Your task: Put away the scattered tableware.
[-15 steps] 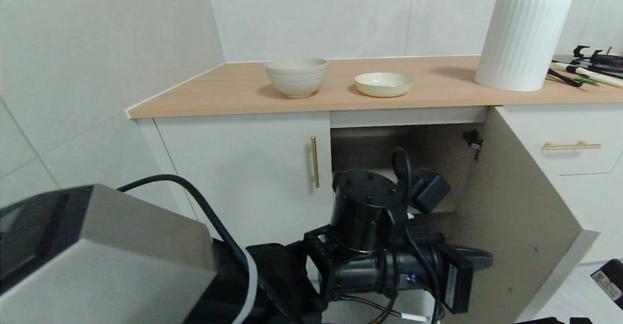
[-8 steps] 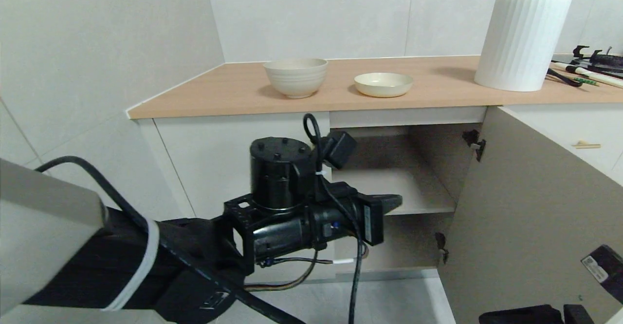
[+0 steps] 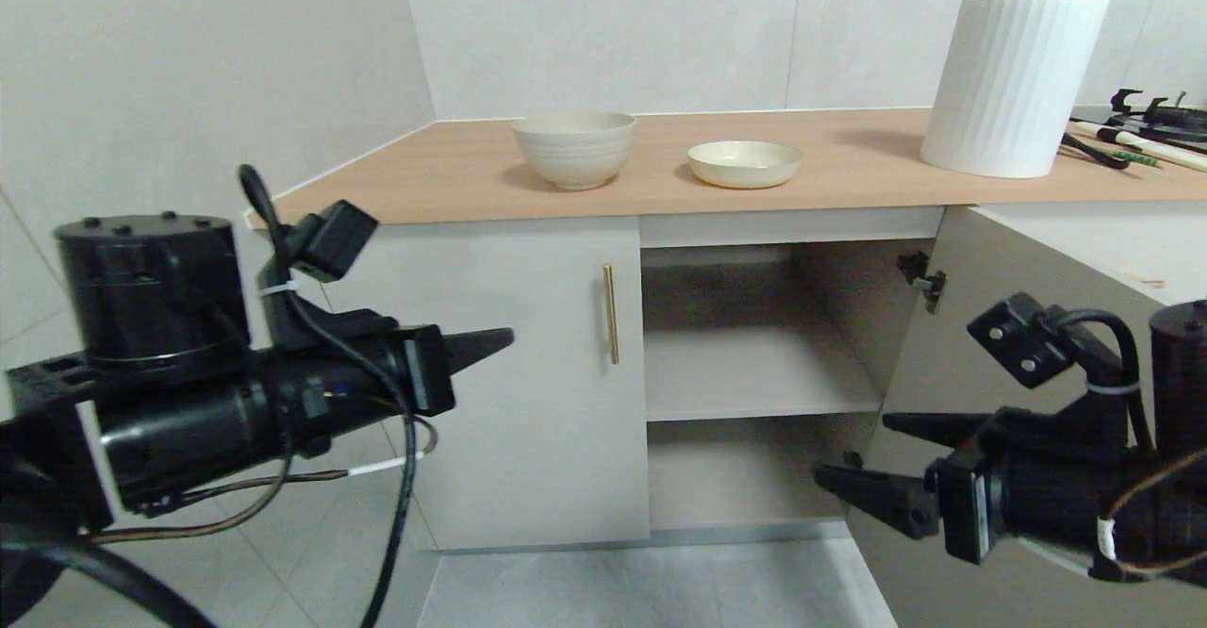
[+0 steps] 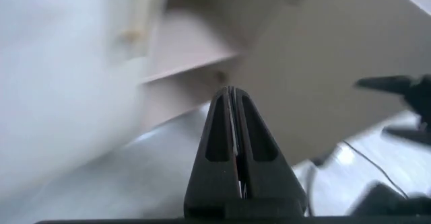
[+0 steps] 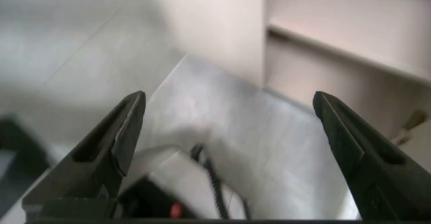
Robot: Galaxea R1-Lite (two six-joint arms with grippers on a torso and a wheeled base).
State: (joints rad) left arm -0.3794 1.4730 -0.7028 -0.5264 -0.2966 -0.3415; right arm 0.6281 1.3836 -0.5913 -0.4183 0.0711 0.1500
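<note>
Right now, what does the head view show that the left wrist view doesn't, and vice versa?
Head view, not the left wrist: the bowl and shallow dish on the countertop, plus the white ribbed container. Left wrist view, not the head: the thin seam between the left gripper's shut fingers, seen from behind. Both: the open cupboard's shelf, its swung-out door and the open right gripper.

The cabinet shelf [image 3: 754,378] is reachable from the front; an open door [image 3: 952,355] flanks its right, a closed door [image 3: 528,439] its left.
</note>
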